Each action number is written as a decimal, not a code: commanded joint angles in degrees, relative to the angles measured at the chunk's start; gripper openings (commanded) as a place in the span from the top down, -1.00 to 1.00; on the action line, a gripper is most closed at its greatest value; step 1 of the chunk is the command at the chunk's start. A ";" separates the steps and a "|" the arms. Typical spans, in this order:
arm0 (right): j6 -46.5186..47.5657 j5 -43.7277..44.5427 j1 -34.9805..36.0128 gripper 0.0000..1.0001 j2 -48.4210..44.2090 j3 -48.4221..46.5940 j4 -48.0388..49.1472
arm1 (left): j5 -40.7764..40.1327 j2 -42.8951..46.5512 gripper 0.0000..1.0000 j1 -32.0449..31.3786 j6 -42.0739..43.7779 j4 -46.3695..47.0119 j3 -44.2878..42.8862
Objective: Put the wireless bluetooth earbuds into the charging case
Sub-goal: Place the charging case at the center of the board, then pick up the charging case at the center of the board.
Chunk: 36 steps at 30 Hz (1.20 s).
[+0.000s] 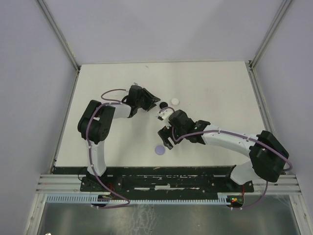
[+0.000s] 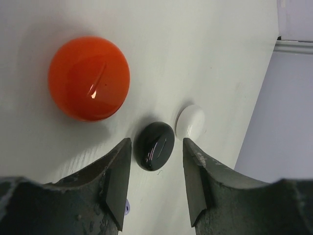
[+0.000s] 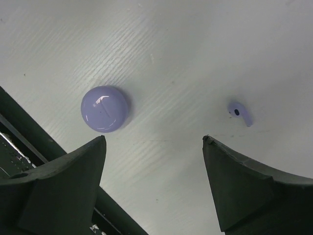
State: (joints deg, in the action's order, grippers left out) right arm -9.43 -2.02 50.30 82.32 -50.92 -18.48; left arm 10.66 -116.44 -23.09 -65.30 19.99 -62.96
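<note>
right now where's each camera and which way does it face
Top external: above and behind the bases, looking down on the table; left arm, right arm show.
Left wrist: on the left arm, facing down past the left gripper at orange-red disc, black disc, white disc.
Right wrist: on the right arm, facing down past the right gripper at lavender disc and lavender earbud.
Shared: lavender disc, in top and right wrist.

Robotics lab test cell, white table (image 1: 215,88) boxed by plain panel walls (image 1: 161,29), aluminium frame rails (image 1: 58,185) in front

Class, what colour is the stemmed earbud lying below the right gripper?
Lavender; the earbud shows best in the right wrist view.
</note>
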 commanded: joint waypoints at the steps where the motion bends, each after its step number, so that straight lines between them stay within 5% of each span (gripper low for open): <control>1: -1.77 2.55 3.25 -0.74 2.43 -1.57 1.87 | -1.24 7.52 -0.06 1.69 5.29 -2.56 -0.63; 18: -3.75 5.41 11.22 -0.69 13.10 -5.72 4.64 | -2.57 27.31 -0.05 6.45 6.18 -2.41 14.61; 36: -2.84 7.03 12.16 -0.02 16.90 -6.75 4.82 | -0.12 37.73 -0.05 7.85 5.59 -2.46 24.36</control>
State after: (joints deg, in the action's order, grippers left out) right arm -12.69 3.11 62.02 99.29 -55.96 -14.50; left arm 9.26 -81.10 -15.70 -61.36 15.94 -39.72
